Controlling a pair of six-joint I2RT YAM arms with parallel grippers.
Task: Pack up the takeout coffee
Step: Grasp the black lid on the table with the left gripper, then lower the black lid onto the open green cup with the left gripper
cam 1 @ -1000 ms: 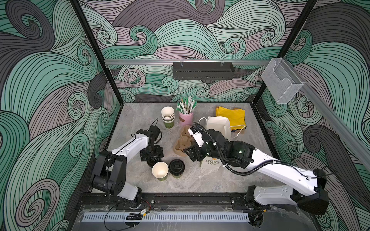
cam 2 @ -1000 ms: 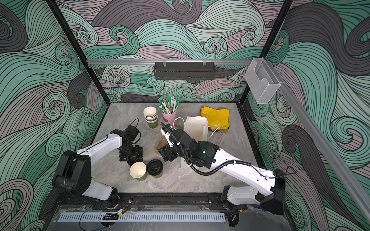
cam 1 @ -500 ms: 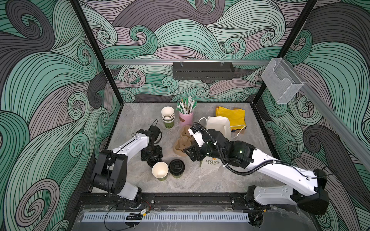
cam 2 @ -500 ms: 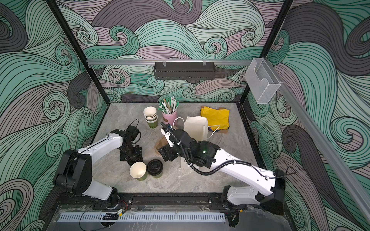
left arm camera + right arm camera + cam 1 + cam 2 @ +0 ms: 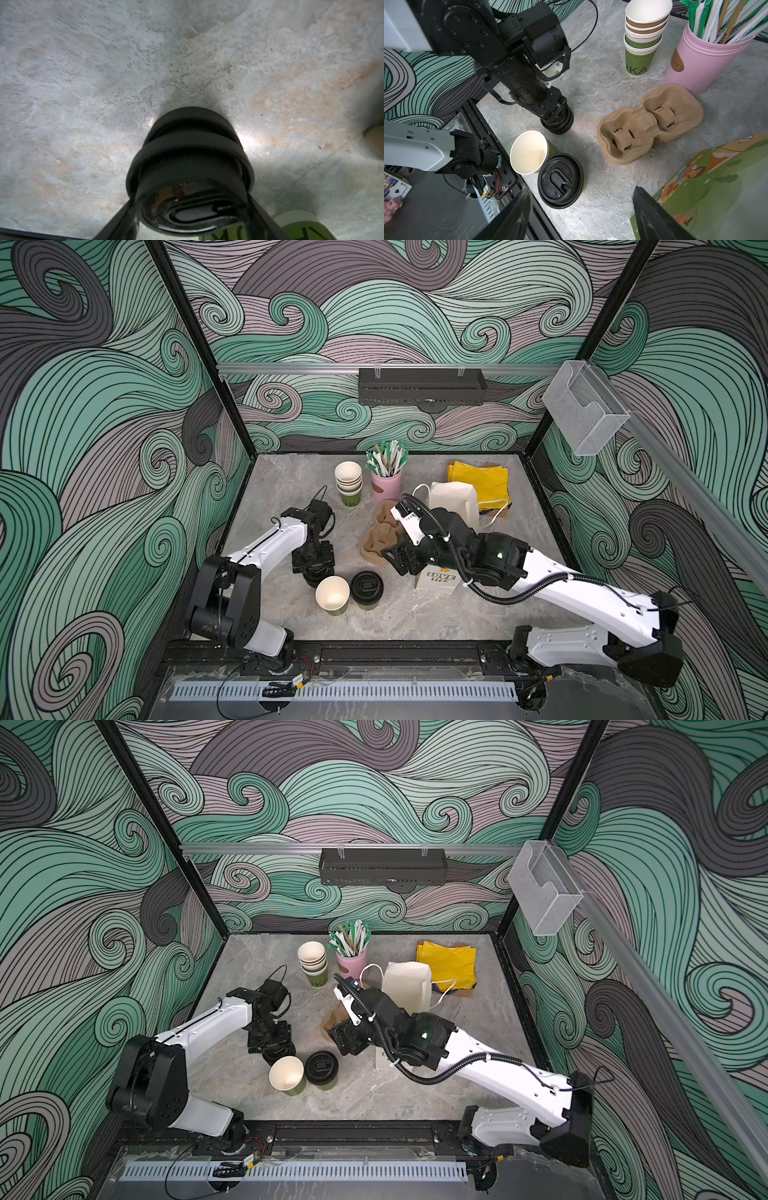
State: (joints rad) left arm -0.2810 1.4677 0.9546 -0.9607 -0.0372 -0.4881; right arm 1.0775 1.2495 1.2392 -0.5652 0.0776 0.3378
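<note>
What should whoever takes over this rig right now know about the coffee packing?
Left gripper: jaws on either side of the top of the stack of black lids; whether it has clamped yet is unclear.
Right gripper: open and empty, hovering near the pulp carrier.
Cups: the lidded cup and the open cup stand side by side, neither in the carrier.
Done: one cup lidded.
Left: lid the open cup, seat both cups in the carrier, then probably load the white paper bag.
</note>
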